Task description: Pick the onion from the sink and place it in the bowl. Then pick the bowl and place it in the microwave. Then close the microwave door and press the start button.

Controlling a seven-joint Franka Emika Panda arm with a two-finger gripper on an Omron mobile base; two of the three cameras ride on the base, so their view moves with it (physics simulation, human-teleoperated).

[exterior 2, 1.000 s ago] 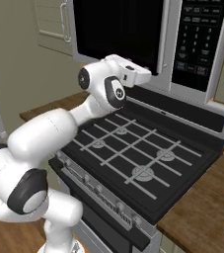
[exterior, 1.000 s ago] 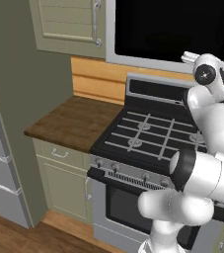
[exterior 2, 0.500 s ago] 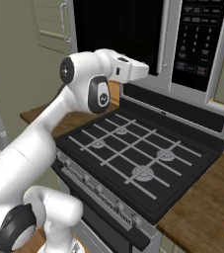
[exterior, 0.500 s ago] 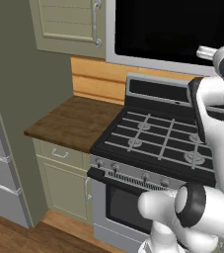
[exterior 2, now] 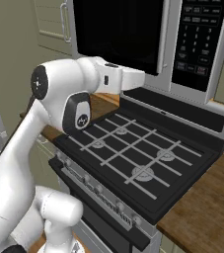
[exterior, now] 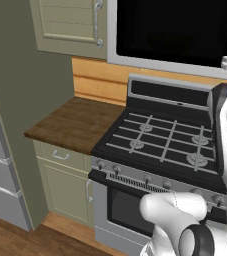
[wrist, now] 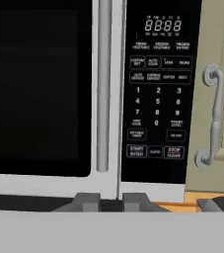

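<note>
The microwave point(exterior 2: 182, 44) hangs over the stove, and its door point(wrist: 34, 84) with the black glass window is shut. A vertical grey handle point(wrist: 102, 84) runs down the door's right side. The dark control panel point(wrist: 158, 89) faces me, with the start button point(wrist: 136, 151) at its lower left. My gripper point(wrist: 111, 202) sits level with the microwave's lower edge, below the seam between door and panel, fingers close together with nothing between them. From the right base view, the gripper point(exterior 2: 142, 77) points at the door's bottom right corner. The onion, bowl and sink are out of view.
The black-topped stove point(exterior 2: 133, 153) lies directly below the arm. Wooden counter point(exterior: 75, 122) runs to its left and more counter point(exterior 2: 207, 212) to its right. An olive cabinet door with a grey handle point(wrist: 213, 118) adjoins the microwave's right side. A fridge point(exterior: 0, 165) stands far left.
The arm's elbow has swung down and out to the left of the right base view. The hand has moved to the right in the left base view, still before the microwave. The door stays shut.
</note>
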